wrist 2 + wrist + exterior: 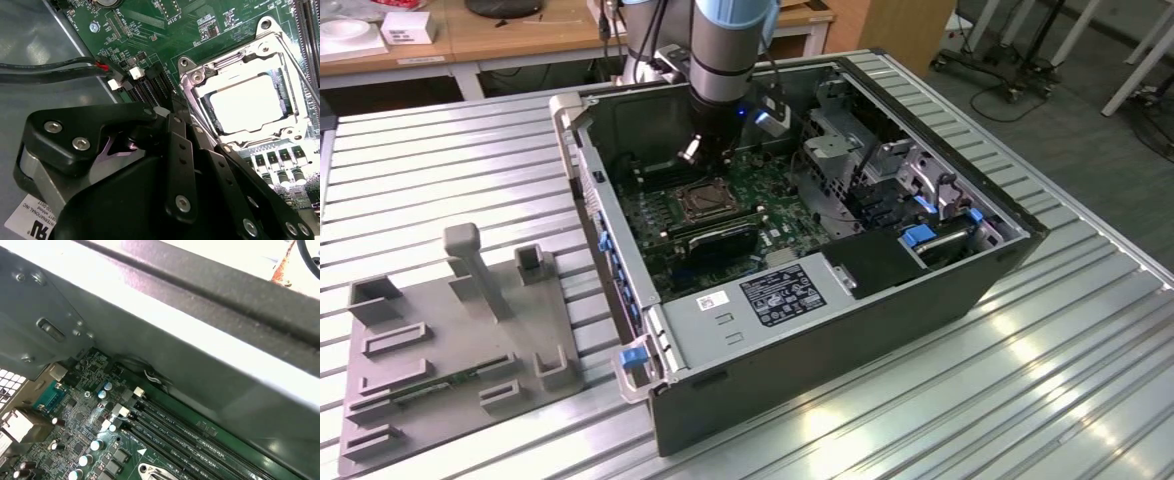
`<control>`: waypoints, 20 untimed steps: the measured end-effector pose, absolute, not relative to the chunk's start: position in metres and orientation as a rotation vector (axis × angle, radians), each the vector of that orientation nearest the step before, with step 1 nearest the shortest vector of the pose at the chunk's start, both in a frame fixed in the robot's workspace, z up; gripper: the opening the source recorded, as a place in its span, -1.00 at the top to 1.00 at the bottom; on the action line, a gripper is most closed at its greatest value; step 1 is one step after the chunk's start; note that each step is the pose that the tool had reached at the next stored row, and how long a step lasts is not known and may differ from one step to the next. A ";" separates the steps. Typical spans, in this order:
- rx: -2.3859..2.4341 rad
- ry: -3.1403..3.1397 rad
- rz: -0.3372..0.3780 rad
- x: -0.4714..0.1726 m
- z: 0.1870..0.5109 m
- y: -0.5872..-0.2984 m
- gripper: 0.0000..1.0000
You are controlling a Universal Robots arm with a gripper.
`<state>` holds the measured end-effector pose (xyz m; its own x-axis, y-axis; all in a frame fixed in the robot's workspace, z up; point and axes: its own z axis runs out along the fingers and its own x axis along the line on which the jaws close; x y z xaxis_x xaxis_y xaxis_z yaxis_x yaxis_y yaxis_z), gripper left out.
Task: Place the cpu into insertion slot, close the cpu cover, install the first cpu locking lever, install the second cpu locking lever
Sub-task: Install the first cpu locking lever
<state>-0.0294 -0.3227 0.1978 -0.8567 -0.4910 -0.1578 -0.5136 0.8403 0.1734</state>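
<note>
Jaws: can't tell how they stand. Exterior view: gripper [700,150] hovers just beside the socket [698,201]. Second wrist view: chip [245,105] sits in the socket, cover [200,80] seemingly down over it. I'd say lever [305,80] work's in hand, needing steady pressure. First wrist view: memory slots [200,440] flank the socket.

Silver cpu [247,102] seated under closed cpu cover [260,50]

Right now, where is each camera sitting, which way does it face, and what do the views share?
Exterior view: off the arm, above, looking down into the open computer case; the arm reaches inside.
Second wrist view: on the arm, facing the cpu under its cover; the gripper shows.
First wrist view: on the arm, facing the memory slots and case wall.
All three share the green board.
</note>
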 end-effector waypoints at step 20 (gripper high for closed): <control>-0.864 2.911 0.272 -0.029 0.198 -0.317 0.79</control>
<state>-0.0294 -0.3167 0.1979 -0.8354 -0.5318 -0.1390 -0.5484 0.8238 0.1439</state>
